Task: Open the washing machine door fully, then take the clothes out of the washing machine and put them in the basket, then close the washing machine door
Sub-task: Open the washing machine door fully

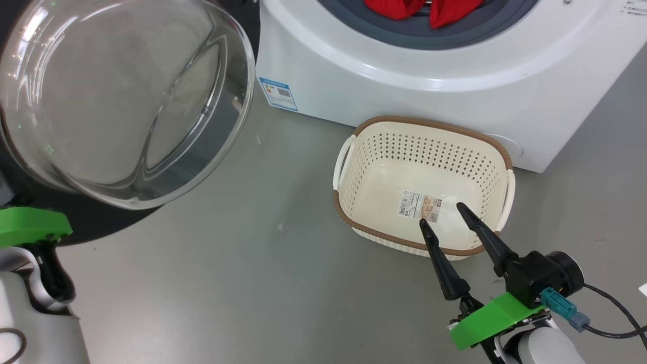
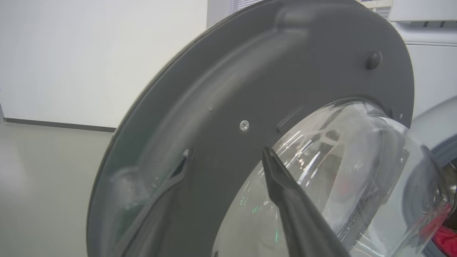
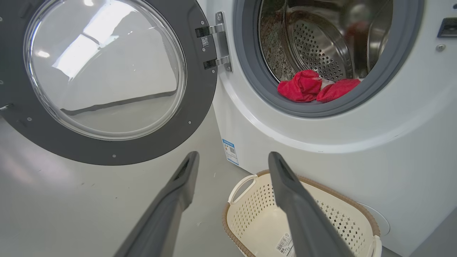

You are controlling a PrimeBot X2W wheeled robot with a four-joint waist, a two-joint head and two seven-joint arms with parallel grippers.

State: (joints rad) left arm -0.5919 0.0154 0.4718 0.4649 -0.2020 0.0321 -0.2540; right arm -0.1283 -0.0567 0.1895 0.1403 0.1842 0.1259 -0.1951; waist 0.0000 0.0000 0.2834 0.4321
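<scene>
My left gripper (image 2: 225, 151) is parted in front of the open door's (image 3: 107, 71) inner face, my right gripper (image 1: 441, 213) is spread wide above the basket (image 1: 429, 124), and the red clothes (image 3: 303, 85) lie inside the washing machine (image 3: 321, 142).

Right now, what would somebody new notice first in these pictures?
The big round washing machine door with its bulging glass window, standing wide open on the left. Next, the bright red clothes lying at the front of the steel drum inside the washing machine. Below, the empty cream basket sits on the floor, with the open right pincer hovering by it.
</scene>
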